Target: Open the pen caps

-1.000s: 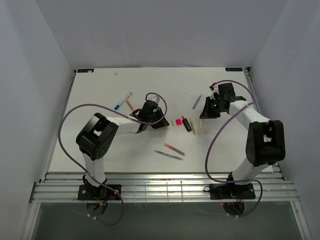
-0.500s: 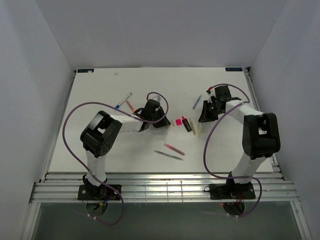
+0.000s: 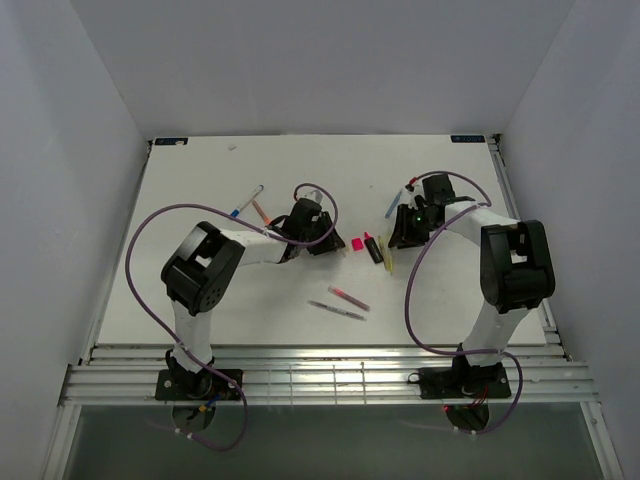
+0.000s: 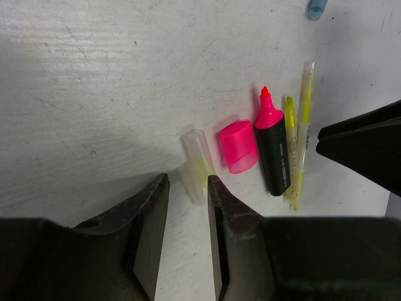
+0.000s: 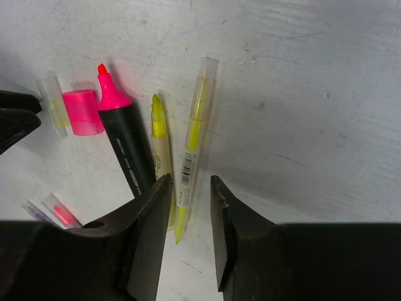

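A loose pink cap (image 4: 239, 145) lies beside an uncapped black highlighter (image 4: 272, 150) with a bare pink tip. A loose clear yellowish cap (image 4: 197, 160) lies just ahead of my left gripper (image 4: 188, 179), which is open and empty and low over the table. Two yellow pens lie alongside, tips bare. My right gripper (image 5: 191, 179) is open, with its jaws on either side of the clear-barrelled yellow pen (image 5: 195, 125). In the top view the grippers (image 3: 335, 243) (image 3: 393, 243) face each other across the pink cap (image 3: 357, 243).
A blue-capped pen (image 3: 395, 203) lies behind the right gripper. A blue-capped pen (image 3: 245, 203) and an orange pen (image 3: 260, 212) lie at the left. A pink pen (image 3: 348, 298) and a grey pen (image 3: 335, 310) lie nearer the front. White walls stand around the table.
My right gripper has moved left and down over the yellow pens. My left gripper has shifted slightly and the left arm has straightened a little. The clear-barrelled yellow pen now lies beside the other yellow pen; the caps and other pens lie as before.
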Available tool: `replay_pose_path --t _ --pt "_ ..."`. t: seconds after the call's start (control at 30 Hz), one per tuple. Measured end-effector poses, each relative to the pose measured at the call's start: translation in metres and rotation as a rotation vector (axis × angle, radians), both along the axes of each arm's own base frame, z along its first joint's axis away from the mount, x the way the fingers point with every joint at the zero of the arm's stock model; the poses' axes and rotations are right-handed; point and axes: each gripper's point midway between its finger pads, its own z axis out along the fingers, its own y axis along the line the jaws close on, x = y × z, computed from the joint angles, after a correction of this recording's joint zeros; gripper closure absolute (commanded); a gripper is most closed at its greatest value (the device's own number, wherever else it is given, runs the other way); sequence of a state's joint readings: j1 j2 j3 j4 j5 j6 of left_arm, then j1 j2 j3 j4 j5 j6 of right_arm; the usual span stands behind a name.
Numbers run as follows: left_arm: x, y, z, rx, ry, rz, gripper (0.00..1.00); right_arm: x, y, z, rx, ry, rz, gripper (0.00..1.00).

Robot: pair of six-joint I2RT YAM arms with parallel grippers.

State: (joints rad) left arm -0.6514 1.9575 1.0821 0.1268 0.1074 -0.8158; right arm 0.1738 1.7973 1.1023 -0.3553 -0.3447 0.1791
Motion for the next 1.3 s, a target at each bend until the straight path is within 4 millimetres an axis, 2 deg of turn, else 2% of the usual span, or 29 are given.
replay_pose_path --t 0.17,0.33,0.53,0.67,0.87,1.1,1.2,1.3 --pt "0.002 0.0 0.002 0.0 -0.011 0.008 0.53 0.002 0.005 0.001 0.007 -0.011 0.003 0.55" --pt "-0.002 0.008 0.006 0.015 -0.03 0.013 0.47 0.013 0.005 0.008 0.006 -0.027 -0.029 0.44" --pt "-0.009 0.019 0.032 0.019 -0.093 0.01 0.45 0.07 0.004 0.039 -0.02 -0.141 -0.112 0.43" --pt "-0.013 0.024 0.059 -0.01 -0.148 0.011 0.45 0.102 -0.001 0.046 -0.047 -0.176 -0.183 0.45" --pt "-0.025 0.03 0.087 -0.057 -0.189 0.0 0.44 0.127 -0.005 0.029 -0.09 -0.155 -0.248 0.51" --pt "-0.034 0.036 0.113 -0.094 -0.238 0.002 0.44 0.133 -0.007 0.008 -0.177 -0.125 -0.28 0.55" --pt "-0.034 0.037 0.117 -0.101 -0.247 0.002 0.45 0.134 -0.003 0.003 -0.22 -0.13 -0.278 0.58" --pt "-0.036 0.038 0.113 -0.096 -0.241 0.002 0.45 0.133 0.003 -0.004 -0.274 -0.13 -0.261 0.64"
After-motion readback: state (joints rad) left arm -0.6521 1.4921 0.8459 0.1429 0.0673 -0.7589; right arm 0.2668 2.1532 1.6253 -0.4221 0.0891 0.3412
